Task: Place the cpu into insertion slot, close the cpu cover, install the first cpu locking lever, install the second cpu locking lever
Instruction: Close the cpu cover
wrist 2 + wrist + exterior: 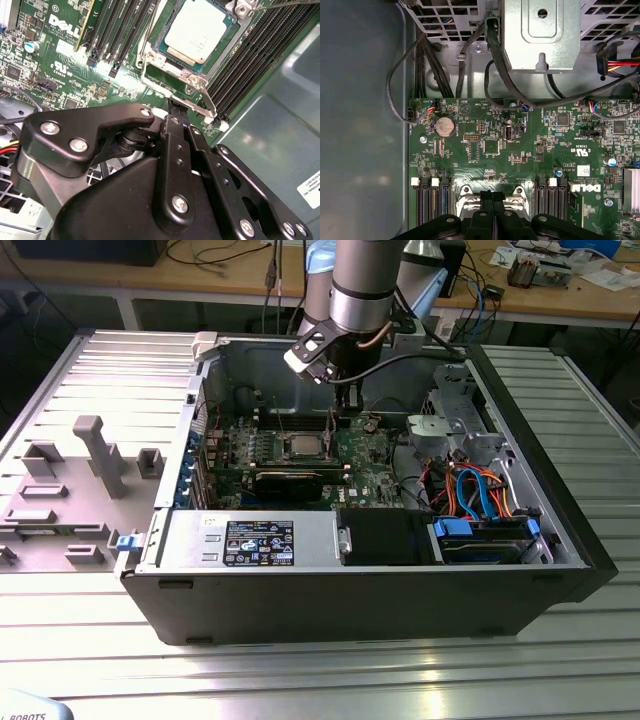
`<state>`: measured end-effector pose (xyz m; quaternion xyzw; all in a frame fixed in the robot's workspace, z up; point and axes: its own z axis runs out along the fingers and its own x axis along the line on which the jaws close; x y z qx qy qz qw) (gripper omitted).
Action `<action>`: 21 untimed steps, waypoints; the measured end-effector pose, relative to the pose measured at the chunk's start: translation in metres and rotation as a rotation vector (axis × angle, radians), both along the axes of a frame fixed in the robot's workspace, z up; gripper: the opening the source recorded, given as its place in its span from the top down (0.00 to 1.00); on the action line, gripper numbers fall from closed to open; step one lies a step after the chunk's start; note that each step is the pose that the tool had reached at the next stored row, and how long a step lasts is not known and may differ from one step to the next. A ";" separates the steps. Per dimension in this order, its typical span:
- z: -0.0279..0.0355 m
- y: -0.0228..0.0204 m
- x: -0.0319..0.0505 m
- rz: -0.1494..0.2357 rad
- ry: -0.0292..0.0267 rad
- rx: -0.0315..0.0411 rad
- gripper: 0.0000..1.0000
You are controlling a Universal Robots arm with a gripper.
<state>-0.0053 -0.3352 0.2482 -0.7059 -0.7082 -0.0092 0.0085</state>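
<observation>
Sitting in the insertion slot (165, 62), the cpu (196, 29); end effector (176, 107) pinched together just beside.

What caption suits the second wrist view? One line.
Shut tool at the edge of the silver cpu cover, which stands open beside the seated cpu.

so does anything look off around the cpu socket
Nothing looks damaged or spilled. The cpu sits square in the socket, with the cpu cover still open. One thin lever wire juts out past the cover's corner, seemingly unlatched. The gripper hangs shut just beside the cover.
</observation>
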 end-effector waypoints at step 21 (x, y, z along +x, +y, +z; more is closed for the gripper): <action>-0.0002 0.0000 -0.0106 0.000 0.0001 -0.0001 0.89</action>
